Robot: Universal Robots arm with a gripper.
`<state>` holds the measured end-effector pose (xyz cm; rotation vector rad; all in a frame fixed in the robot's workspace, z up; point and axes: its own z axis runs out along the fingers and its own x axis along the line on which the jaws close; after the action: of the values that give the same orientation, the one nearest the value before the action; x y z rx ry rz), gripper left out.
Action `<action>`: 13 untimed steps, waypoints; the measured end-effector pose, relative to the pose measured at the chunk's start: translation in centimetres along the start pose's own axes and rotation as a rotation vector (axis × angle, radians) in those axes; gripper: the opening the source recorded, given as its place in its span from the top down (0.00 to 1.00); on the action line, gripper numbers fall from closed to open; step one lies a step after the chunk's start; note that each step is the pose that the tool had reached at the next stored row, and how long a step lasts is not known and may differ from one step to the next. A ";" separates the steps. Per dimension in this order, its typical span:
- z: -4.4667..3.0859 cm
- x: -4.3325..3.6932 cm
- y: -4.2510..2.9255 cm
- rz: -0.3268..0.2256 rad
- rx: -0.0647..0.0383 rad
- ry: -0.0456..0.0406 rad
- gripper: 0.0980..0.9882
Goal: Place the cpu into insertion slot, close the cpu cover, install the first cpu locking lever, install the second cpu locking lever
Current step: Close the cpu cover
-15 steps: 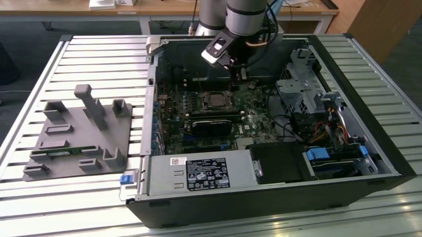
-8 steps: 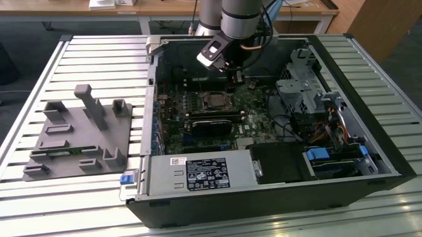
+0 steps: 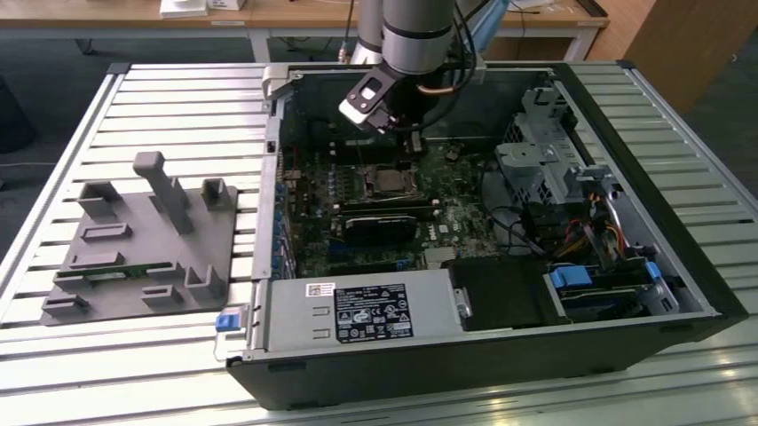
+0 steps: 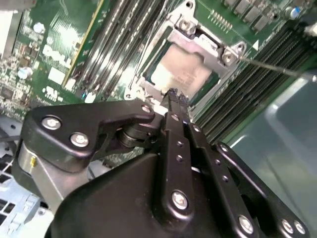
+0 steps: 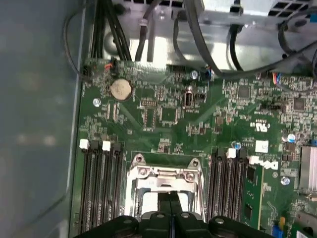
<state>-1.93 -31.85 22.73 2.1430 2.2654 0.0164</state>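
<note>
The cpu (image 4: 181,72) lies with its silvery top up in the insertion slot (image 3: 385,182) on the green board. The cpu cover (image 4: 204,43) is a metal frame lying flat around the chip, with the chip showing through its window; its near bar also appears in the first wrist view (image 5: 166,173). A thin locking lever (image 4: 277,67) juts out sideways from one corner of the socket. My gripper (image 4: 173,95) hangs just above the socket's edge, its two black fingers pressed together with nothing between them. In the exterior view the gripper (image 3: 411,146) is inside the case, a little behind the socket.
The open computer case (image 3: 698,293) walls in the work area. A long black card (image 3: 385,217) lies just in front of the socket, and memory slots (image 5: 99,188) flank it. A drive cage (image 3: 545,151) and cables stand on the exterior view's right. A grey fixture (image 3: 142,240) sits on the slatted table.
</note>
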 end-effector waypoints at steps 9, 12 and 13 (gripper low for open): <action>0.85 0.12 -2.33 0.000 0.001 -0.0002 0.98; 1.18 0.14 -2.66 0.000 0.001 -0.0002 0.98; 1.27 0.15 -2.75 0.000 0.001 -0.0002 0.98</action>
<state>-4.65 -31.87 21.39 2.1432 2.2657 0.0154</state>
